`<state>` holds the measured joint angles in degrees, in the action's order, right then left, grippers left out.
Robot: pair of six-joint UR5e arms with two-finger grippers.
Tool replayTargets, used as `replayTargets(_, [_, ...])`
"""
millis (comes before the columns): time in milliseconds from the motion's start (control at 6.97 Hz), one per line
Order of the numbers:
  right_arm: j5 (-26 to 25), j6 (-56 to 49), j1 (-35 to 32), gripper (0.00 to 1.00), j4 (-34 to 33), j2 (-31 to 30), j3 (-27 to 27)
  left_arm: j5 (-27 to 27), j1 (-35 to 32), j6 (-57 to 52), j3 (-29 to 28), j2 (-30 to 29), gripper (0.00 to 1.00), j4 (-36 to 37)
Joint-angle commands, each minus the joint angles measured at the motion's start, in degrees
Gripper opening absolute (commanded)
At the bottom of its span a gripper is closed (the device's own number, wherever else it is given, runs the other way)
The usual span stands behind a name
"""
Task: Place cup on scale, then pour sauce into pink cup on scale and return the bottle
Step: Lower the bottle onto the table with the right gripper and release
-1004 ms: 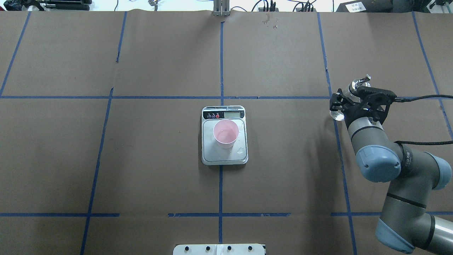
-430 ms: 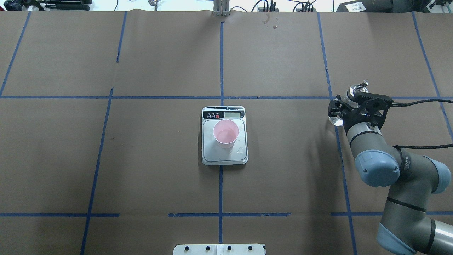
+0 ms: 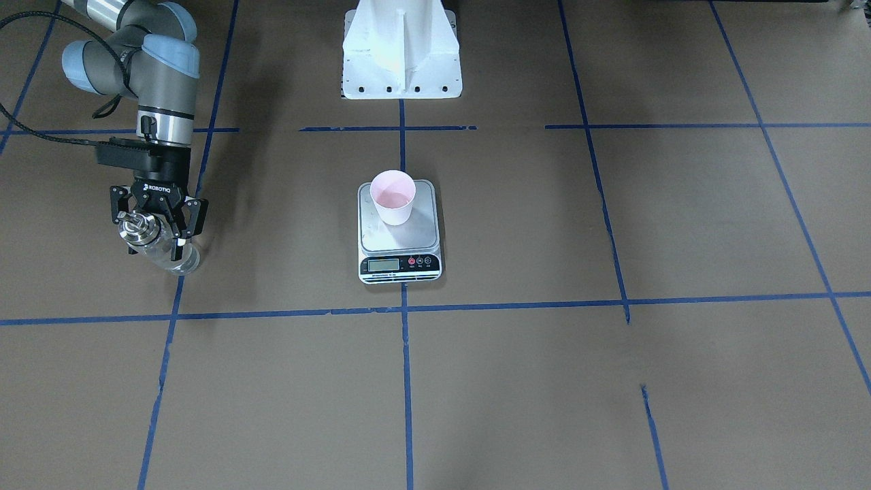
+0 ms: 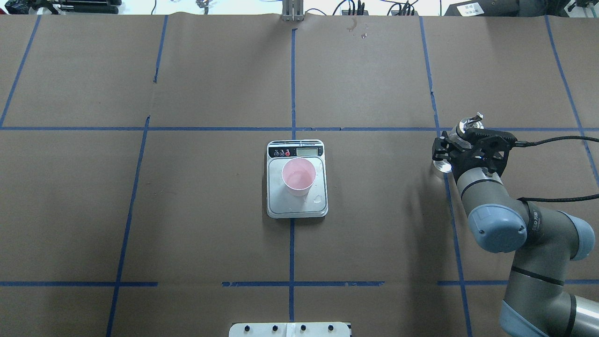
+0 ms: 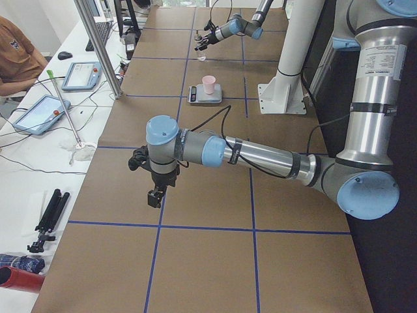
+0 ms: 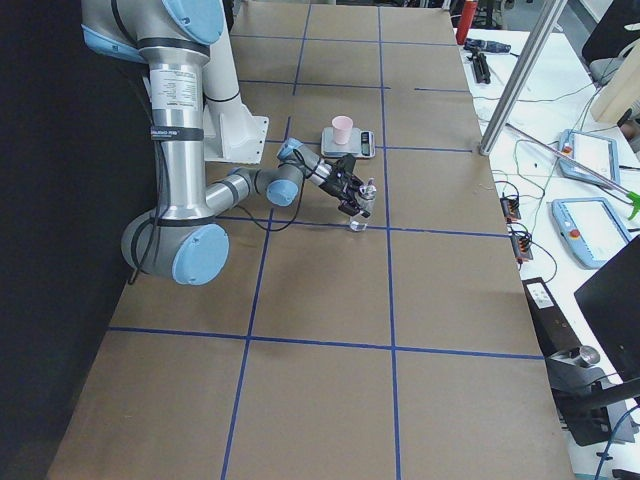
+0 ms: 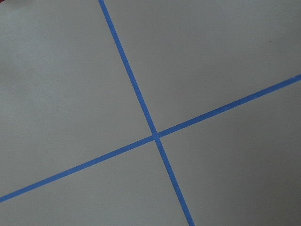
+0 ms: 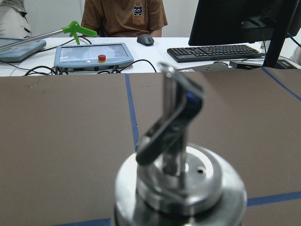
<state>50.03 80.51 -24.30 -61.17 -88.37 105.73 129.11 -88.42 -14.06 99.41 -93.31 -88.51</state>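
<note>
The pale pink cup [image 4: 298,175] [image 3: 392,196] stands upright on the steel scale [image 4: 296,208] [image 3: 401,239] at mid-table, with a little clear sauce in it. My right gripper [image 4: 448,150] [image 3: 158,224] is far out on the table's right side, shut on the glass bottle [image 4: 468,124] [image 3: 139,230]. The bottle leans, its base [image 3: 182,263] low by a blue tape line; I cannot tell if it touches the table. Its metal cap and spout [image 8: 181,183] fill the right wrist view. My left gripper [image 5: 155,195] shows only in the exterior left view, empty, and I cannot tell if it is open or shut.
A small clear puddle [image 4: 319,198] lies on the scale's platform beside the cup. The white robot base [image 3: 400,51] stands behind the scale. Beyond the table's far edge are a person [image 8: 123,16], a control tablet [image 8: 93,54] and a keyboard [image 8: 214,52].
My right gripper has carried the bottle a little lower and nearer to the robot, still leaning. Cup and scale have not moved.
</note>
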Motion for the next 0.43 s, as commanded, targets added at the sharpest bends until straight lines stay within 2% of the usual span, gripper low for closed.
replayTargets(0, [0.07, 0.00, 0.22, 0.00, 0.09, -0.40, 0.78, 0.00, 0.00, 0.00, 0.00, -0.03, 1.00, 0.00])
replayTargets(287, [0.07, 0.00, 0.39, 0.96, 0.09, -1.54, 1.58, 0.00, 0.00, 0.00, 0.00, -0.03, 1.00, 0.00])
